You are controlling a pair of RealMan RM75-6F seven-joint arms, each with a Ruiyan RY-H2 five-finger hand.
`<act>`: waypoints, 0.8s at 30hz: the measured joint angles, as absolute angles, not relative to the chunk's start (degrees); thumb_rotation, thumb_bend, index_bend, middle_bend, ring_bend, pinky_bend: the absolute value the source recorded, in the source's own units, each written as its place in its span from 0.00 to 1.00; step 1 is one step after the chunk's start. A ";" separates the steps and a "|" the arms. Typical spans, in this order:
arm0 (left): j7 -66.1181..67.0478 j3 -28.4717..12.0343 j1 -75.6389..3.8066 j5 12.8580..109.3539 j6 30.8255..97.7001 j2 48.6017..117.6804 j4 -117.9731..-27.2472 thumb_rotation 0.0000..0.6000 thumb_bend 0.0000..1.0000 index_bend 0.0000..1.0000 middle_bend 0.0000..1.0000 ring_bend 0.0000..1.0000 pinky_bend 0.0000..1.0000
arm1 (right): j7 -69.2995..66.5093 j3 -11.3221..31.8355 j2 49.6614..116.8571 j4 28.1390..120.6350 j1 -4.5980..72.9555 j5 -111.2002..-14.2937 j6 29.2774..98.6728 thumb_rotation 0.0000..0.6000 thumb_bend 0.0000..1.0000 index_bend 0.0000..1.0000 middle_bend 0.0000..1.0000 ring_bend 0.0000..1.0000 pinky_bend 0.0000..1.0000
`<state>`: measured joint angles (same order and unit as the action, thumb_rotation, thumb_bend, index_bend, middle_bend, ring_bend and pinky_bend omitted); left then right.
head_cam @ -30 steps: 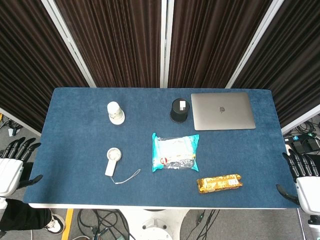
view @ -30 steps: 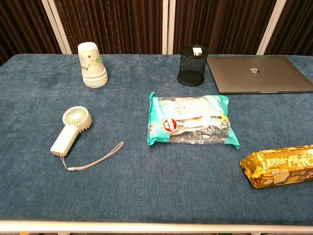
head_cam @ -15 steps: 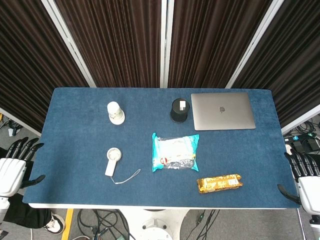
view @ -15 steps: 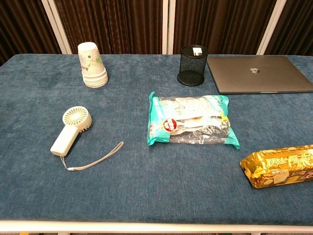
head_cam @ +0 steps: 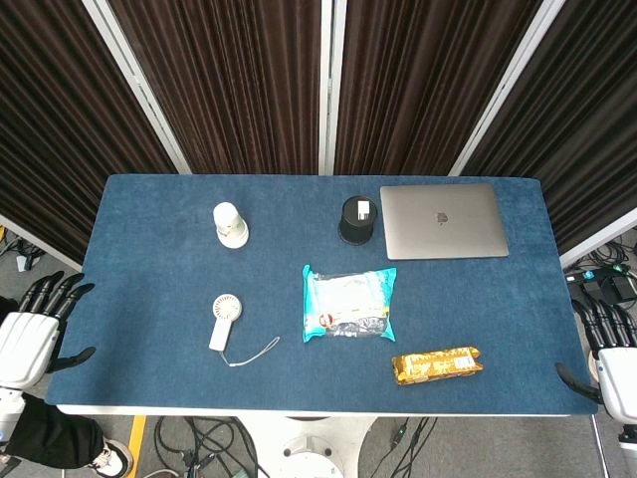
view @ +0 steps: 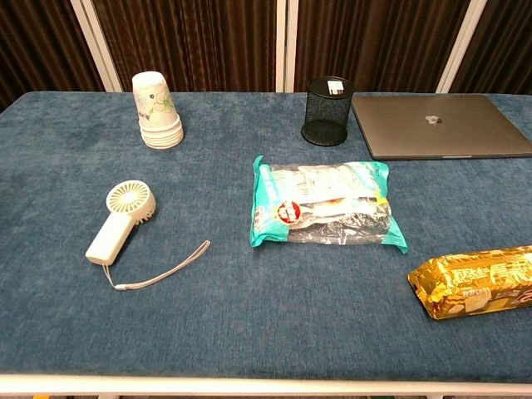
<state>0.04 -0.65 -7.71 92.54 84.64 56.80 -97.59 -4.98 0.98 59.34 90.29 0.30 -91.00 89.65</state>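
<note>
A: Blue cloth covers the tabletop. Where are the hands?
B: The left hand hangs off the tabletop's edge at about eight o'clock, fingers spread, holding nothing. The right hand sits off the edge at about four o'clock, also spread and empty. Only the head view shows them.
A: What lies nearest each?
B: Nearest the left hand is the white handheld fan, at nine o'clock from the teal snack bag in the middle. Nearest the right hand is the gold biscuit pack, at five o'clock from that bag.
A: Further back?
B: Stacked paper cups at eleven o'clock, a black mesh cup at twelve, and just beside it a closed grey laptop at one.
</note>
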 measured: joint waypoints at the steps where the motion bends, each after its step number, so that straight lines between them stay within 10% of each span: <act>1: 0.14 -0.57 -7.77 92.86 84.64 56.85 -97.65 1.00 0.00 0.15 0.09 0.00 0.10 | -4.86 0.97 59.23 90.47 0.23 -91.22 89.96 1.00 0.13 0.00 0.00 0.00 0.00; 11: 2.48 0.00 -8.57 93.94 83.34 57.38 -98.96 1.00 0.00 0.15 0.11 0.11 0.33 | -5.90 0.78 58.75 89.97 -0.06 -91.27 89.78 1.00 0.13 0.00 0.00 0.00 0.00; 18: 5.50 0.11 -9.74 95.90 82.36 58.71 -99.77 1.00 0.04 0.15 0.66 0.72 0.76 | -6.40 0.66 59.23 88.93 0.15 -90.87 89.00 1.00 0.13 0.00 0.00 0.00 0.00; 24: 10.12 1.00 -11.00 95.64 78.24 59.76 -101.36 1.00 0.31 0.15 0.83 0.86 0.84 | -6.22 0.56 59.39 88.76 0.31 -90.69 88.36 1.00 0.13 0.00 0.00 0.00 0.00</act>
